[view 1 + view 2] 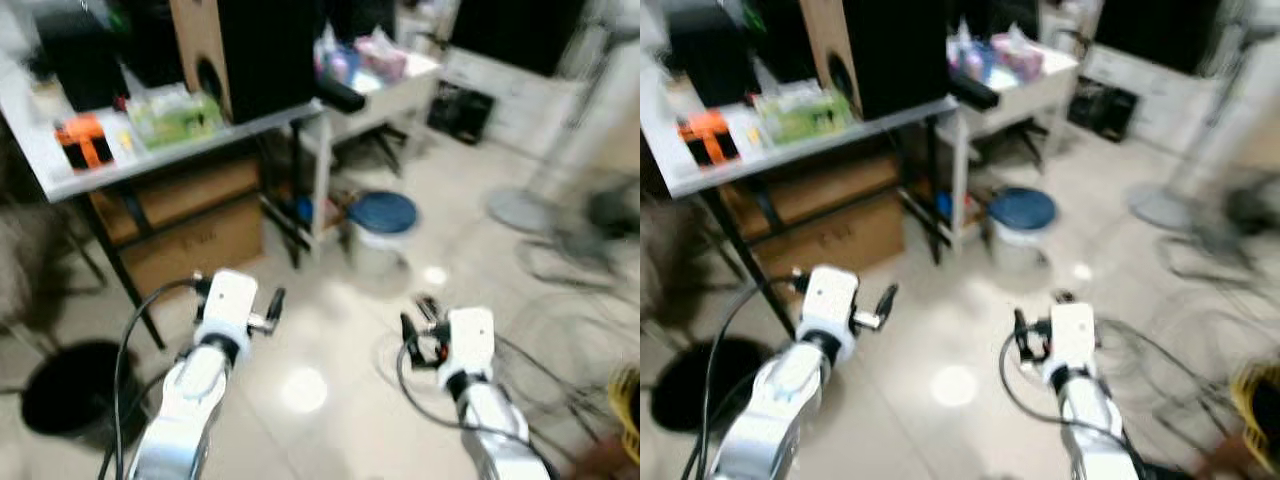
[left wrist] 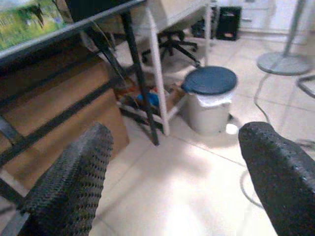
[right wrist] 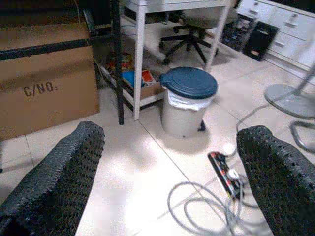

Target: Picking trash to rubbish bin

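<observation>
You see the rubbish bin (image 1: 382,232), white with a blue lid, at the centre of the head view, on the tiled floor (image 1: 330,340) beside the white desk (image 1: 395,85). Your left gripper (image 2: 172,177) and right gripper (image 3: 170,172) hover at the lower frame, both spread wide and holding nothing. A power strip (image 3: 225,173) with coiled cable lies near the bin.
</observation>
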### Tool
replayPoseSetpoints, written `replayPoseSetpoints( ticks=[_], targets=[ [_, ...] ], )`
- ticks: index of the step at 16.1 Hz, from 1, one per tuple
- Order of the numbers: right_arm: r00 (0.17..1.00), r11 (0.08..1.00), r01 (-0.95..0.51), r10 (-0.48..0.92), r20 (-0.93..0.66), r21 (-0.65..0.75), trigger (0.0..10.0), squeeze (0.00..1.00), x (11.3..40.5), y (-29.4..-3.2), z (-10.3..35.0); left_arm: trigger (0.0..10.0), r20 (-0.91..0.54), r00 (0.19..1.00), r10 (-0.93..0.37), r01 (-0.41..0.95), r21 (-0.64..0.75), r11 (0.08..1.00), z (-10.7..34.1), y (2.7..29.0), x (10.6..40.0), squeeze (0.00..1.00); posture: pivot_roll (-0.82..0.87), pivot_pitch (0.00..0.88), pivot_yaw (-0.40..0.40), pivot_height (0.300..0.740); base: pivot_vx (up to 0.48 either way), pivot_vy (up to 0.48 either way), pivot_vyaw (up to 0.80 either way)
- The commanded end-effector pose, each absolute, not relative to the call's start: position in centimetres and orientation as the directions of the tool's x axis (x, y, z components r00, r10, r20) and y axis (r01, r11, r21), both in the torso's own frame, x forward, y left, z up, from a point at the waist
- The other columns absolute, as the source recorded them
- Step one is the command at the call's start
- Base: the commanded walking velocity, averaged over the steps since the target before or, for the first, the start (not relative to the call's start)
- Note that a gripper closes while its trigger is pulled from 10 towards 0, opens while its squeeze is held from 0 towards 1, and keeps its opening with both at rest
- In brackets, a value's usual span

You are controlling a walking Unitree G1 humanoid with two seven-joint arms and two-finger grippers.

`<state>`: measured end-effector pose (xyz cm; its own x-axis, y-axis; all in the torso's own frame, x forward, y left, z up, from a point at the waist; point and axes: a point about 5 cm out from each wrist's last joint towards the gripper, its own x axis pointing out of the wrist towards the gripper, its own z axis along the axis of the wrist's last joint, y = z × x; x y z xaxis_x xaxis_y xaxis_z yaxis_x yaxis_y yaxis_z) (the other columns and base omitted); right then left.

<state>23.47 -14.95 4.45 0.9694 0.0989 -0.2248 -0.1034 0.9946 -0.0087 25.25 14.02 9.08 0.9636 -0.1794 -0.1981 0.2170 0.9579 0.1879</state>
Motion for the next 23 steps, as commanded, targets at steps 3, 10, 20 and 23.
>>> replayPoseSetpoints(
  ticks=[3,10,20,23],
  targets=[
    [0.971,0.993,-0.116,0.11,-0.212,-0.017,10.0,0.0,23.9,-14.8,4.7,10.0,-0.195,0.964,-0.18,0.216,0.184,0.959,9.3,14.0,25.3,0.0,-0.08,0.0,-0.036,0.74,-0.325,0.0,0.0],
    [0.966,0.987,-0.157,0.148,-0.213,-0.025,10.0,0.0,24.3,-14.3,4.7,10.0,-0.196,0.965,-0.173,0.209,0.186,0.96,9.2,14.2,25.3,0.0,-0.08,0.0,-0.051,0.74,-0.326,0.0,0.0],
    [0.925,0.929,-0.367,0.369,0.084,-0.049,10.0,0.0,26.6,-10.9,12.4,10.0,-0.033,0.987,-0.158,0.161,0.246,0.956,14.0,14.8,26.4,0.0,-0.04,0.0,-0.065,0.74,-0.326,0.0,0.72],
    [0.921,0.929,-0.367,0.369,0.123,-0.041,10.0,0.0,27.1,-10.7,13.7,10.0,0.035,0.99,-0.133,0.12,0.263,0.957,16.2,15.1,27.0,0.0,-0.03,0.0,-0.063,0.74,-0.314,0.0,0.8]
  ],
)
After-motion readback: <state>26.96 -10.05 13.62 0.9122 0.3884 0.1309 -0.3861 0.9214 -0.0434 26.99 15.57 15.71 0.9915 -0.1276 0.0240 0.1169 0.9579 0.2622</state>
